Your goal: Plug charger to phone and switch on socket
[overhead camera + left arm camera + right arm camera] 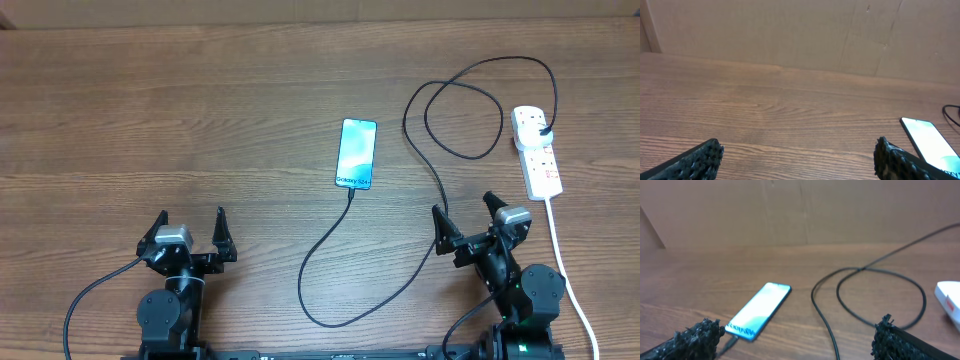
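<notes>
My left gripper [191,220] has its black, rough-padded fingers spread wide with nothing between them, hovering well above the brown wood-grain table [200,100] at the near left. My right gripper [463,207] is spread just as wide and also holds nothing, at the near right.

From my left wrist, only bare tabletop lies between my fingertips. The slim rectangular phone with a dark frame and a lit light-blue screen [932,145] shows just past my right-hand finger. From my right wrist, that phone lies ahead and to the left, flat and screen-up.

The long thin black charger cable [302,280] meets the phone's near edge. Whether its tip is fully seated I cannot tell. From there it sweeps toward me in a wide bend and climbs just beside the inner finger of my right gripper. Beyond that it curls into a loop on the table.

Its small black plug sits in the far end of the white elongated power strip [537,150], which lies at the far right, well apart from the phone. The strip's red switch positions are too small to read. Its thicker white cord [560,250] trails toward me past my right arm.
</notes>
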